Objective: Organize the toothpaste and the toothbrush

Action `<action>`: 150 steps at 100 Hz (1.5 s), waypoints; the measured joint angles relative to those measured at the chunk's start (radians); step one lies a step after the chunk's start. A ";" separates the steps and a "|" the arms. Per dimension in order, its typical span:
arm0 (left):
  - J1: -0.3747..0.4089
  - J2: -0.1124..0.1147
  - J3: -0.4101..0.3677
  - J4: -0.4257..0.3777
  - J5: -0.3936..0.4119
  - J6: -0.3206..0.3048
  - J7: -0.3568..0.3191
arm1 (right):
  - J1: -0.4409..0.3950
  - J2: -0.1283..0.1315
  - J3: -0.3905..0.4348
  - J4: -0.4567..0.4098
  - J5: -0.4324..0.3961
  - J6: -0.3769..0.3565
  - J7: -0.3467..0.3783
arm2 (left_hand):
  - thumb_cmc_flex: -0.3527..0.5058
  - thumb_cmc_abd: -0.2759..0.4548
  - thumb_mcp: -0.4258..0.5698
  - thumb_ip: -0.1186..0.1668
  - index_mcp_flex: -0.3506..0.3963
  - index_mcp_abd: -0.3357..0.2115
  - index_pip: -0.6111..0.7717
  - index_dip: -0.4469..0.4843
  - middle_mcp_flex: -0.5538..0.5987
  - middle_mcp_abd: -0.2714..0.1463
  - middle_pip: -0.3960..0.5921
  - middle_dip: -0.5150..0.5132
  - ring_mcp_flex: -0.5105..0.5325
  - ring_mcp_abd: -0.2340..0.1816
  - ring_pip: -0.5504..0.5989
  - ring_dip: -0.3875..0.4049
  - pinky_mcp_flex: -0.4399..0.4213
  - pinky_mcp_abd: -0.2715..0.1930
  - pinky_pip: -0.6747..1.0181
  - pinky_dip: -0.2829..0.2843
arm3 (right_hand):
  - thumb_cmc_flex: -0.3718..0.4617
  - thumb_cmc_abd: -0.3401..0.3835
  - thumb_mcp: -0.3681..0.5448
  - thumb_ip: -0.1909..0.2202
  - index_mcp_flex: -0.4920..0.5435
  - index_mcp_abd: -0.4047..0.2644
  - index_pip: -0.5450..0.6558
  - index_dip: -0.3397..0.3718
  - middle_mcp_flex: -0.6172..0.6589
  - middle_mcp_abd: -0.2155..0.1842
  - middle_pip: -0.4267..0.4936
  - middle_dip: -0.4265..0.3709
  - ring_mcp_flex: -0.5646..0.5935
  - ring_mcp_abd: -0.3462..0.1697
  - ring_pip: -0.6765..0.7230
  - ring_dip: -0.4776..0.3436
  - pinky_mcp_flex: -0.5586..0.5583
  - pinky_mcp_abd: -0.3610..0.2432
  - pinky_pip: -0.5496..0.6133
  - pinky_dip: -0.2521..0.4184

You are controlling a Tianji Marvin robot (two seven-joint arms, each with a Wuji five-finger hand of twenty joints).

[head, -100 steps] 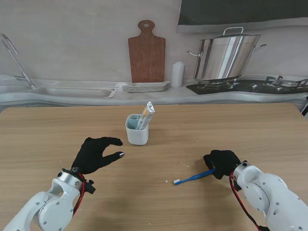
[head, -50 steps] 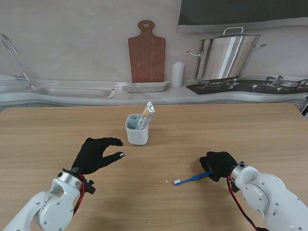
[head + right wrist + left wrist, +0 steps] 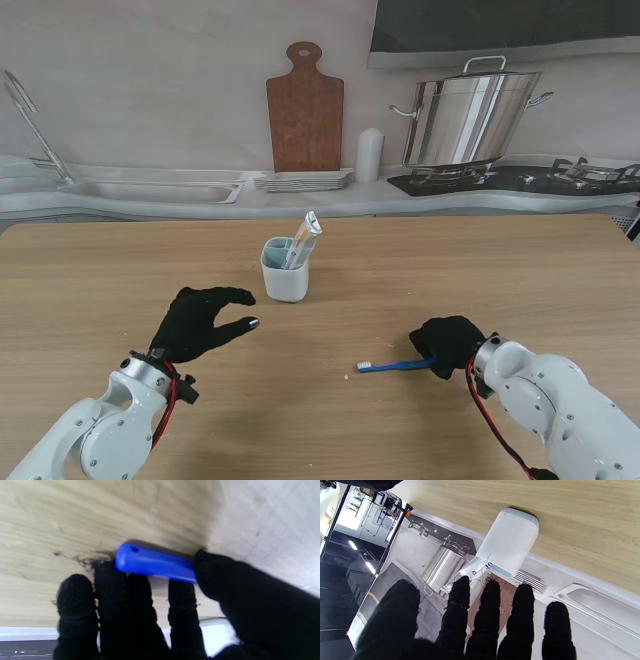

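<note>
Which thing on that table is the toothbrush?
Start at the white cup mid-table, with the toothpaste tube in it. Come nearer and right to the right hand. The toothbrush is the thin blue stick it grips, white bristles pointing left.

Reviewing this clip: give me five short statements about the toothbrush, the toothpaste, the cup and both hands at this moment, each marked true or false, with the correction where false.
1. The toothpaste tube stands inside the white cup. True.
2. The blue toothbrush is already in the cup. False: it is down at the table, to the right of the cup and nearer to me.
3. The right hand has its fingers closed on the toothbrush handle. True.
4. The left hand holds the cup. False: it is open, apart from the cup, holding nothing.
5. The toothbrush bristles point toward the right hand. False: the bristle end points away, toward the robot's left.
</note>
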 measured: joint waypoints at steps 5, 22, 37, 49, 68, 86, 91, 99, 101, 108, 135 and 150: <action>0.000 0.000 0.000 0.000 0.000 0.000 0.000 | 0.005 0.002 -0.006 0.006 -0.012 -0.007 -0.008 | 0.000 0.000 0.000 0.000 0.000 0.000 0.000 0.000 0.000 0.000 0.000 0.000 0.000 0.000 0.000 0.000 0.000 0.000 0.000 0.000 | -0.032 -0.005 -0.001 0.087 0.000 0.000 0.005 0.036 0.012 -0.001 0.003 0.019 0.015 -0.007 0.044 0.026 0.009 -0.003 0.027 0.024; -0.001 0.000 0.001 0.000 -0.002 0.000 -0.004 | 0.015 0.004 -0.018 0.022 -0.057 -0.024 -0.044 | 0.000 0.000 0.000 0.000 0.000 0.000 0.001 0.000 0.000 0.000 0.000 0.000 0.010 0.000 0.000 0.000 0.001 0.000 0.000 0.000 | -0.088 -0.011 -0.001 0.217 0.012 -0.012 0.008 0.091 0.086 -0.004 -0.001 0.123 0.120 -0.044 0.234 0.117 0.115 -0.044 0.139 0.128; -0.004 0.001 0.004 0.001 -0.005 0.000 -0.007 | 0.016 0.004 -0.017 0.023 -0.071 -0.028 -0.054 | 0.000 0.000 0.000 0.000 0.000 0.000 0.001 0.000 0.000 0.000 0.000 0.000 0.011 0.000 0.001 0.000 0.001 0.000 0.000 0.000 | -0.089 -0.019 -0.003 0.214 0.022 -0.028 -0.010 0.098 0.171 -0.050 0.022 0.179 0.210 -0.082 0.319 0.148 0.214 -0.069 0.189 0.159; -0.006 0.001 0.006 0.003 -0.006 0.000 -0.007 | 0.013 0.004 -0.004 0.020 -0.094 -0.030 -0.053 | 0.000 0.000 0.000 0.000 0.001 0.000 0.001 0.000 0.000 0.000 0.000 0.000 0.011 0.000 0.001 0.001 0.002 0.000 0.000 0.006 | -0.055 -0.041 -0.007 0.217 0.023 -0.034 -0.030 0.101 0.205 -0.067 0.035 0.195 0.237 -0.092 0.369 0.163 0.264 -0.081 0.207 0.159; -0.007 0.001 0.007 0.004 -0.006 0.000 -0.008 | -0.001 0.007 0.017 0.000 -0.144 -0.037 -0.051 | 0.000 0.000 0.000 0.000 0.001 0.000 0.002 0.000 0.000 0.000 0.000 0.000 0.011 0.000 0.001 0.001 0.002 0.000 0.000 0.010 | -0.011 -0.123 -0.014 0.202 0.054 -0.112 -0.075 0.089 0.291 -0.122 0.044 0.170 0.276 -0.135 0.406 0.211 0.363 -0.128 0.208 0.114; -0.008 0.001 0.009 0.005 -0.006 -0.001 -0.008 | -0.017 0.009 0.029 -0.009 -0.147 -0.042 -0.061 | 0.000 0.000 0.000 0.000 0.025 -0.001 0.004 0.001 0.000 -0.001 0.000 0.000 0.011 0.000 0.001 0.001 0.003 0.000 0.000 0.010 | 0.031 -0.147 -0.015 0.172 0.061 -0.125 -0.087 0.068 0.308 -0.127 0.044 0.157 0.282 -0.138 0.414 0.222 0.384 -0.132 0.208 0.094; -0.008 0.001 0.009 0.006 -0.006 -0.003 -0.008 | -0.019 0.009 0.031 -0.011 -0.143 -0.042 -0.057 | 0.000 0.000 0.000 0.000 0.025 -0.001 0.004 0.001 0.000 -0.001 0.000 0.000 0.011 0.000 0.001 0.001 0.003 0.000 0.000 0.010 | 0.031 -0.147 -0.015 0.172 0.061 -0.125 -0.087 0.068 0.312 -0.130 0.044 0.153 0.283 -0.138 0.417 0.223 0.389 -0.132 0.208 0.092; -0.008 0.001 0.009 0.006 -0.006 -0.004 -0.008 | -0.020 0.010 0.032 -0.013 -0.144 -0.044 -0.055 | 0.000 0.000 0.000 0.000 0.025 -0.001 0.004 0.001 0.000 -0.001 0.000 0.000 0.011 0.000 0.001 0.001 0.003 0.000 0.001 0.010 | 0.031 -0.145 -0.015 0.172 0.061 -0.125 -0.087 0.069 0.313 -0.131 0.044 0.149 0.283 -0.139 0.417 0.223 0.389 -0.132 0.208 0.084; -0.008 0.001 0.009 0.006 -0.006 -0.004 -0.008 | -0.020 0.010 0.032 -0.014 -0.146 -0.046 -0.055 | 0.000 0.000 0.000 0.000 0.025 -0.001 0.004 0.001 0.000 -0.001 0.000 0.000 0.011 0.000 0.001 0.001 0.003 0.000 0.001 0.010 | 0.031 -0.144 -0.016 0.172 0.061 -0.125 -0.087 0.070 0.313 -0.131 0.044 0.148 0.283 -0.139 0.417 0.223 0.389 -0.132 0.208 0.084; -0.008 0.001 0.009 0.007 -0.006 -0.004 -0.008 | -0.021 0.011 0.033 -0.015 -0.156 -0.054 -0.057 | 0.000 0.000 0.000 0.000 0.025 -0.001 0.004 0.001 0.001 -0.001 0.000 0.000 0.040 0.000 0.002 0.014 0.003 0.000 0.001 0.010 | 0.031 -0.142 -0.017 0.171 0.061 -0.123 -0.087 0.070 0.314 -0.131 0.044 0.148 0.283 -0.139 0.417 0.224 0.390 -0.132 0.208 0.083; -0.009 0.002 0.008 0.008 -0.005 -0.006 -0.011 | -0.035 0.012 0.046 -0.027 -0.177 -0.060 -0.060 | 0.000 0.000 0.000 0.000 0.026 -0.009 0.004 0.001 0.011 -0.002 0.000 0.000 0.049 0.000 0.003 0.015 0.004 0.000 0.001 0.010 | 0.031 -0.112 -0.037 0.218 0.060 -0.090 -0.088 0.086 0.328 -0.137 0.044 0.133 0.287 -0.144 0.424 0.238 0.414 -0.141 0.215 0.079; -0.009 0.002 0.008 0.009 -0.005 -0.007 -0.011 | -0.043 0.014 0.049 -0.028 -0.202 -0.057 -0.087 | 0.000 0.000 0.000 0.000 0.026 -0.010 0.004 0.001 0.011 -0.002 0.000 0.000 0.049 0.000 0.004 0.015 0.004 0.000 0.001 0.010 | 0.030 -0.112 -0.043 0.240 0.060 -0.090 -0.089 0.083 0.388 -0.174 0.044 0.087 0.301 -0.168 0.448 0.261 0.434 -0.171 0.234 0.073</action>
